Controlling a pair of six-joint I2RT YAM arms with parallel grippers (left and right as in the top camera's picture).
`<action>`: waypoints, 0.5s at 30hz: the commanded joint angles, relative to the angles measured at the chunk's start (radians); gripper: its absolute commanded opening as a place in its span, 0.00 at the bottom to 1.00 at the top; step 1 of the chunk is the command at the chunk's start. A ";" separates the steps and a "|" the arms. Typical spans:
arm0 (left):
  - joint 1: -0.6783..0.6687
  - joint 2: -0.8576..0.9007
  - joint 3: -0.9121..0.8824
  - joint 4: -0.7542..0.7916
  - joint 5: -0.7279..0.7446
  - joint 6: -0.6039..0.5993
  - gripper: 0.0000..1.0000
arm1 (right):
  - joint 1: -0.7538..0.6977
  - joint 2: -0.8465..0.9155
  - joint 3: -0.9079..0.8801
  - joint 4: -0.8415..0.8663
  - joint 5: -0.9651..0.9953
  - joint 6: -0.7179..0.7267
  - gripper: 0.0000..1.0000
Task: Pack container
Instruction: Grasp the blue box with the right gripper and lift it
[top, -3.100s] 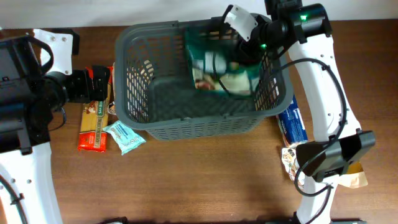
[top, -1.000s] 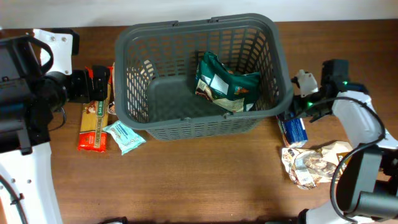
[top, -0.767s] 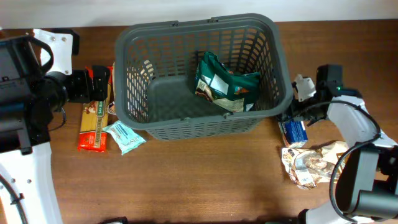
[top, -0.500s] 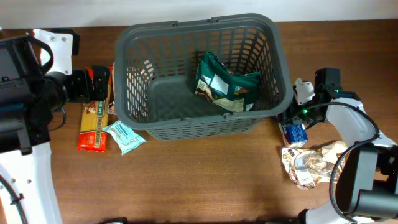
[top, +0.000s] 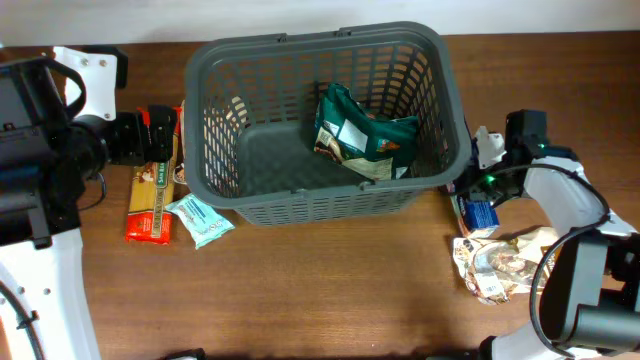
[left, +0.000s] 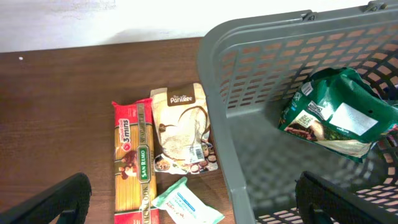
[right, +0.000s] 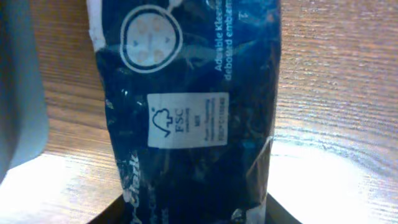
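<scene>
Item: large dark grey slotted plastic basket | upright, opening up, long axis left-right in the overhead view, at the far middle of the brown wooden counter | inside, right half: green foil packet | right gripper just off its right end, fingers flanking a dark blue packet, clamped or not cannot be told | left gripper jaws wide apart, left of it

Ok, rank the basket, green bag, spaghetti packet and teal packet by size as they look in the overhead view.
1. basket, by far the largest
2. green bag
3. spaghetti packet, long but narrow, with its far end hidden, so second and third are close
4. teal packet, the smallest
</scene>
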 joint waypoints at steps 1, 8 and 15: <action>0.005 -0.011 0.015 -0.001 0.015 -0.008 0.99 | -0.033 -0.037 0.083 -0.024 -0.056 0.041 0.38; 0.005 -0.011 0.015 -0.001 0.015 -0.008 0.99 | -0.140 -0.037 0.254 -0.113 -0.126 0.118 0.37; 0.005 -0.011 0.015 -0.001 0.015 -0.008 0.99 | -0.227 -0.038 0.569 -0.253 -0.349 0.187 0.37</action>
